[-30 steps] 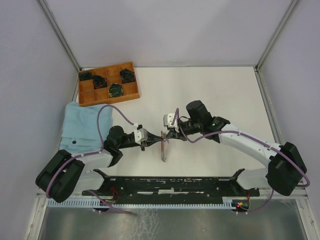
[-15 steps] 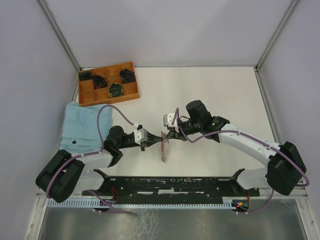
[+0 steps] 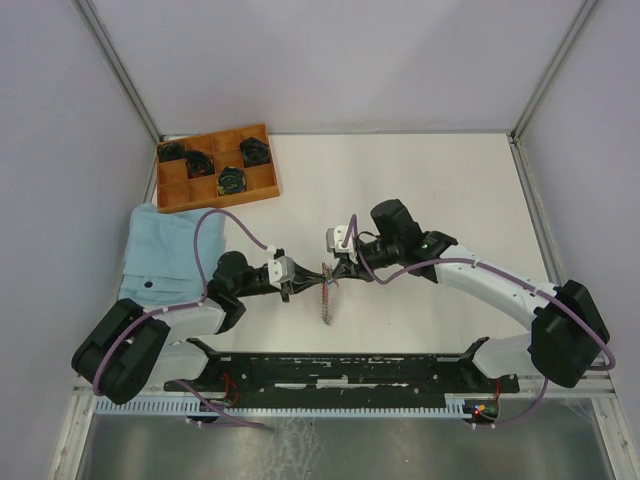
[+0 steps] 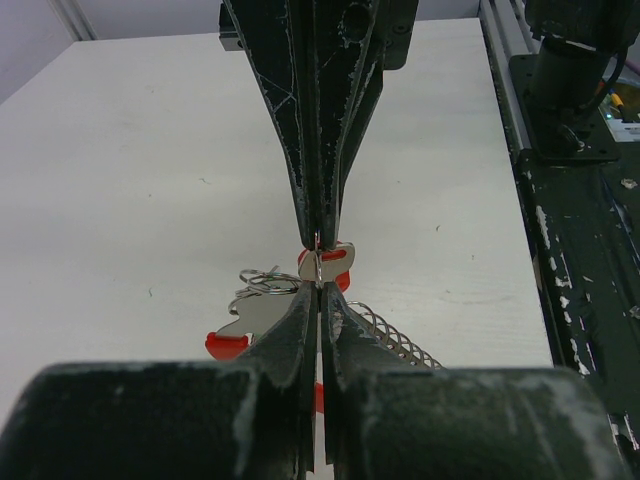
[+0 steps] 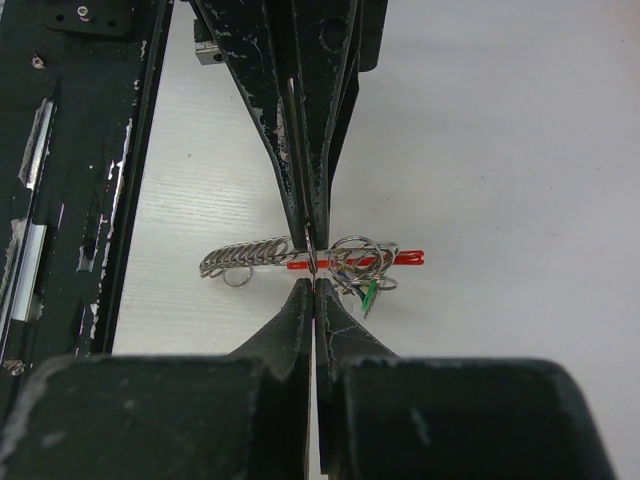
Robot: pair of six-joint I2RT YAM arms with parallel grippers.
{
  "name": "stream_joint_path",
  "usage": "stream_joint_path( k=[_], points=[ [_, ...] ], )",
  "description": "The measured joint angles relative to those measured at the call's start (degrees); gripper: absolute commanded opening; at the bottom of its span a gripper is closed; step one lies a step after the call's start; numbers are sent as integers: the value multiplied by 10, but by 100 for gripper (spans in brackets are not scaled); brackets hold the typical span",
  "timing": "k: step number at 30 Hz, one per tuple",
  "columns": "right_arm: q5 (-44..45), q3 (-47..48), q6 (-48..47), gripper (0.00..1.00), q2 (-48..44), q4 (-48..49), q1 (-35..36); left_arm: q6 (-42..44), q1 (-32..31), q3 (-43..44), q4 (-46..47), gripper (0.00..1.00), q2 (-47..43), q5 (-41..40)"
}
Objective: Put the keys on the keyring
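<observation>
The keyring [image 3: 326,279] hangs between my two grippers above the table, and its silver chain [image 3: 326,306] dangles toward the near edge. My left gripper [image 3: 317,279] and right gripper [image 3: 334,274] meet tip to tip, both shut on the thin metal ring. In the left wrist view my gripper [image 4: 318,291] pinches the ring [image 4: 318,264] edge-on, with a red-headed silver key [image 4: 250,322] beside it. In the right wrist view my gripper [image 5: 313,286] holds the ring by the chain [image 5: 240,257], the red strap [image 5: 405,258], several small rings [image 5: 362,252] and a green-headed key [image 5: 370,294]. No blue key shows.
An orange wooden tray [image 3: 170,197] with dark round coils [image 3: 231,181] stands at the back left. A light blue cloth [image 3: 160,250] lies at the left. The black base rail [image 3: 350,366] runs along the near edge.
</observation>
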Motion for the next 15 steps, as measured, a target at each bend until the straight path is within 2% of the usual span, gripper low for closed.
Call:
stream_joint_path(
  k=[15],
  points=[
    [-1,0,10,1,0,15,-1,-20,4,0,26,3,10,-1]
  ],
)
